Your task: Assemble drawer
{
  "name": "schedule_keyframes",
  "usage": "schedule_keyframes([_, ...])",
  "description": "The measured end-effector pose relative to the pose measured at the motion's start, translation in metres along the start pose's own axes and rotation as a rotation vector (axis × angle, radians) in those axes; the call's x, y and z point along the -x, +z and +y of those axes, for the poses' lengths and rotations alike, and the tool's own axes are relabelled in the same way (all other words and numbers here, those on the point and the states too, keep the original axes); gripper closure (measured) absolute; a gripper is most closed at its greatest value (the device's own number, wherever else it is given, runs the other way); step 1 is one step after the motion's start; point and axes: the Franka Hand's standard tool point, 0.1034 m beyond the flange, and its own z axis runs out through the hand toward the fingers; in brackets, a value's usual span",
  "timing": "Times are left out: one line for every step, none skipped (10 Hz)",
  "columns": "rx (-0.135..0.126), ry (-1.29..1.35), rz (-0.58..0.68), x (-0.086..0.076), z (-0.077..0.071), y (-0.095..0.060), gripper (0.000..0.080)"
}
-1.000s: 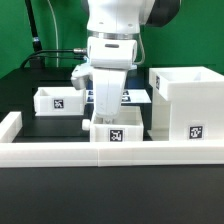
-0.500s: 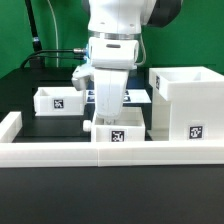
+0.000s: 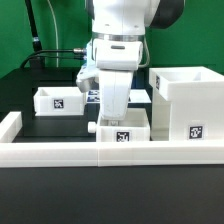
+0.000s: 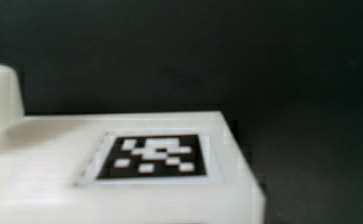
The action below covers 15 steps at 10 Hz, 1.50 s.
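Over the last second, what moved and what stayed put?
The gripper and the knobbed tray under it slid together toward the exterior view's right, closer to the housing. The fingers clamp the tray. The other tray, the housing and the border rail stayed put.

White border rail (image 3: 60,152) across lower frame; black table (image 3: 40,125); green backdrop (image 3: 60,25) on top; black cable (image 3: 36,45) upper left.
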Motion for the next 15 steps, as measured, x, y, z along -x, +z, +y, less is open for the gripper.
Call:
schedule_keyframes([-0.003,-0.005,0.002,-0.003,-0.001,0.001,0.0757])
schedule_keyframes([-0.002,-0.017,0.008,-0.012,-0.001,0.001,0.0757])
schedule_keyframes([-0.002,-0.022,0.011,-0.015,0.0,0.0,0.0757])
schedule_keyframes([-0.002,-0.021,0.011,-0.015,0.0,0.0,0.0757])
schedule_keyframes([-0.002,-0.018,0.011,-0.014,0.0,0.001,0.0757])
schedule_keyframes([-0.003,-0.015,0.011,-0.014,0.0,0.001,0.0757])
schedule_keyframes([-0.003,-0.015,0.011,-0.014,0.0,0.001,0.0757])
schedule_keyframes([-0.004,-0.017,0.012,-0.015,-0.001,0.001,0.0757])
schedule_keyframes([-0.005,-0.009,0.012,-0.016,-0.001,0.001,0.0757])
schedule_keyframes([-0.011,-0.004,0.01,-0.016,-0.001,0.001,0.0757])
schedule_keyframes([-0.016,-0.013,0.005,-0.016,0.0,0.0,0.0757])
schedule_keyframes([-0.013,-0.018,0.002,-0.015,0.0,0.0,0.0757])
schedule_keyframes([-0.013,-0.015,0.002,-0.014,0.0,0.0,0.0757])
schedule_keyframes([-0.013,-0.015,0.002,-0.014,0.0,0.0,0.0757])
schedule_keyframes([-0.017,-0.021,0.001,-0.013,-0.001,0.0,0.0757])
